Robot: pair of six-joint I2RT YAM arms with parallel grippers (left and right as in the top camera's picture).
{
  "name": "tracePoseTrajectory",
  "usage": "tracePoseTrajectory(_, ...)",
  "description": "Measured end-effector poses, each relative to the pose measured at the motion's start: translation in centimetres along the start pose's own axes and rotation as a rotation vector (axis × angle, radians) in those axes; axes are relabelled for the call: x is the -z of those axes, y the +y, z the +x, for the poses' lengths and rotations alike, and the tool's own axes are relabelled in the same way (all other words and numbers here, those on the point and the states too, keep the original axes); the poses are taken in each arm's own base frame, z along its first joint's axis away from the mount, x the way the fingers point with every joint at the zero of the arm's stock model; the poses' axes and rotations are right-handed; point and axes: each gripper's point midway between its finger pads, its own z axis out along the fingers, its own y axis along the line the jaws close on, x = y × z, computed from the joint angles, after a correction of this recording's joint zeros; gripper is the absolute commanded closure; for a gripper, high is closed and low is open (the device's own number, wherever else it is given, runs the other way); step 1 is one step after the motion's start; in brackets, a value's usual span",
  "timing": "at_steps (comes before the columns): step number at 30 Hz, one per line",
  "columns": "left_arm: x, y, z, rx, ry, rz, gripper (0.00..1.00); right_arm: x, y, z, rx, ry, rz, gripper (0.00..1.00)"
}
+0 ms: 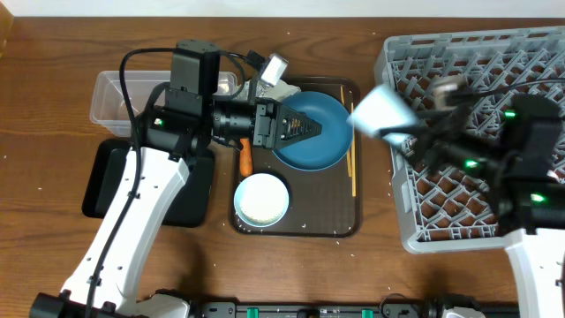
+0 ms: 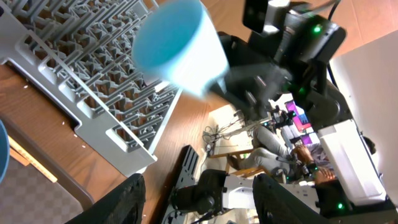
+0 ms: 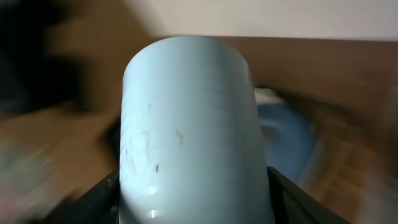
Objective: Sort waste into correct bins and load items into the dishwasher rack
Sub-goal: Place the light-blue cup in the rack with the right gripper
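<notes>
The job looks to be in its early part. The right end effector (image 1: 408, 126) is closed around the light-blue cup (image 1: 381, 109). It holds the cup in the air at the upper-left edge of the dishwasher rack (image 1: 530, 53), on the right of the frame, not yet set among the pegs. Motion blur hides how the cup is tilted. The rack looks bare; the blurred thing near its top is part of the right arm. The left end effector (image 1: 314, 129) hovers above the dark blue plate (image 1: 318, 152) in the centre, its fingers spread wide with nothing between them. By my judgement most of the work is left. The plate, the white bowl (image 1: 261, 199) and the chopsticks (image 1: 351, 168) lie on the brown serving tray (image 1: 327, 212) and need loading. The carrot (image 1: 245, 161) beside the plate, and the crumpled foil (image 1: 275, 65) and white tissue (image 1: 282, 88) at the tray's top edge, need sorting. The clear tub (image 1: 110, 93) at upper left and the black tray (image 1: 101, 181) below it are partly covered by the left arm, so their contents cannot be judged.
</notes>
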Motion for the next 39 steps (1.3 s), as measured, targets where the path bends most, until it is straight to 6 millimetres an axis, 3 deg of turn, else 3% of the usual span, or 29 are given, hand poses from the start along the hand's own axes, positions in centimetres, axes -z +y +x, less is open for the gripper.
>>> tracePoseTrajectory(4,0.1,0.0,0.0,0.009,-0.001,0.003,0.43,4.4,-8.4,-1.1,-0.169,-0.109,0.380,0.41)
tracePoseTrajectory(7,0.1,0.0,0.0,0.012,-0.001,0.003,0.43,9.3,-14.0,-1.1,-0.334,-0.214,0.638,0.43)
tracePoseTrajectory(13,0.1,0.0,0.0,0.014,-0.001,0.003,0.43,18.0,-20.8,0.8,-0.642,-0.411,0.968,0.44)
tracePoseTrajectory(19,0.1,0.0,0.1,0.025,0.002,0.002,0.43,23.3,-26.2,5.1,-0.942,-0.508,1.137,0.42)
tracePoseTrajectory(23,0.1,0.0,0.1,0.029,0.003,0.002,0.43,24.4,-29.4,7.1,-1.087,-0.552,1.126,0.42)
tracePoseTrajectory(29,0.1,0.3,0.5,0.060,0.011,-0.008,0.43,24.1,-32.7,9.8,-1.293,-0.587,1.005,0.42)
tracePoseTrajectory(33,0.1,0.7,0.6,0.074,0.010,-0.031,0.43,23.0,-33.7,11.1,-1.383,-0.570,0.935,0.30)
tracePoseTrajectory(36,0.0,0.8,0.7,0.073,0.010,-0.041,0.43,22.2,-34.3,10.9,-1.396,-0.571,0.881,0.21)
tracePoseTrajectory(39,-0.3,0.9,0.8,0.072,0.014,-0.048,0.43,22.1,-34.4,9.2,-1.343,-0.606,0.814,0.18)
